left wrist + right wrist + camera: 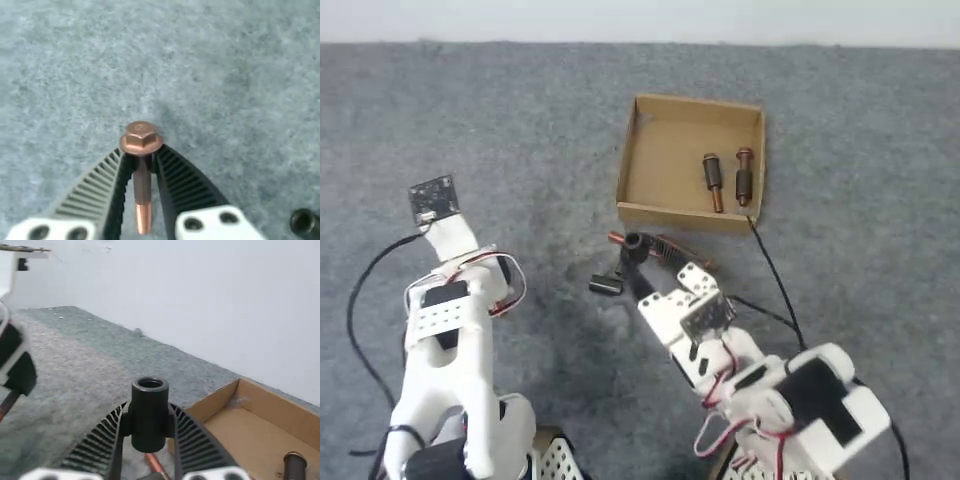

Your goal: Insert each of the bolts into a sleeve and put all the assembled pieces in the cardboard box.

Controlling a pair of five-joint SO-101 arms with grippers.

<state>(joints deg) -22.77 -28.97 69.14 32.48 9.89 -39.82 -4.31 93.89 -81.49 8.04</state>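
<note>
Currently we see left end effector (141, 152) gripping copper hex-head bolt (141, 137), right end effector (149, 415) gripping black cylindrical sleeve (150, 395).

This looks like a robotics lab or test bench. A left arm (448, 330) and a right arm (770, 385), both of white plastic with perforated brackets and loose wires (520, 283), stand on a grey felt-like mat (520, 120) that runs up to a plain white wall (200, 300). A black cable (775, 285) trails across the mat. The goods are practice hardware: a copper bolt (141, 145), a black sleeve (149, 412) and a plain cardboard box (670, 213).
</note>
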